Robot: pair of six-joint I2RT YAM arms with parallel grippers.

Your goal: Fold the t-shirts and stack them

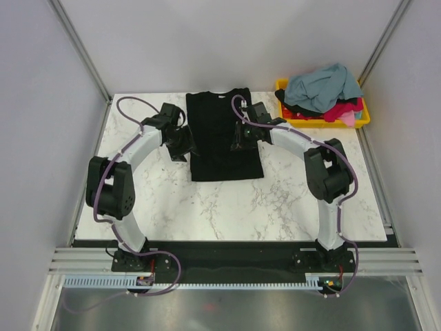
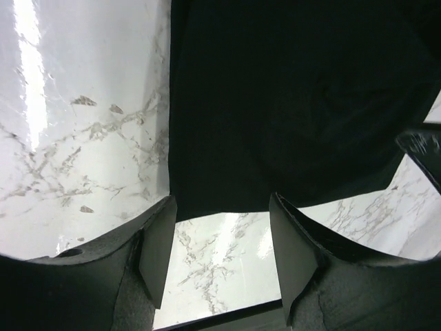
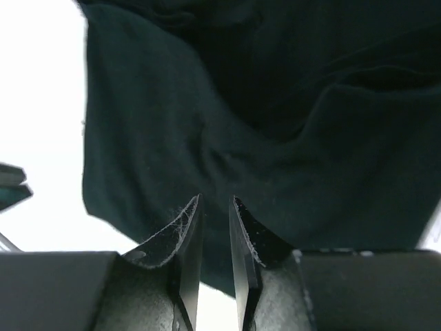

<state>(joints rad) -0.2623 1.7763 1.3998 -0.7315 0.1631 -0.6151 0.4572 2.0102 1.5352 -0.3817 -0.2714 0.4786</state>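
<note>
Large black cloth t-shirt [image 1: 224,136] folded narrow at table centre toward 12 o'clock, left gripper [image 2: 220,234] with fingers wide apart at its 9 o'clock edge, right gripper [image 3: 214,214] nearly closed, nothing visibly pinched, over the shirt's 3 o'clock side, only overhead shows yellow plastic bin [image 1: 286,115] of grey-blue, magenta-red, pink shirts [image 1: 324,88] at 1 o'clock, white marble table [image 1: 227,207], grey walls.

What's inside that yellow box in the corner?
The yellow bin holds a heap of shirts: a grey-blue shirt on top, then black, red and pink cloth showing beneath. Whatever lies under the heap is covered.

My 2 arms [image 1: 138,148] are white with black joints; black t-shirt [image 1: 224,138], white grey-veined marble table [image 1: 275,207], yellow bin [image 1: 293,121].
</note>
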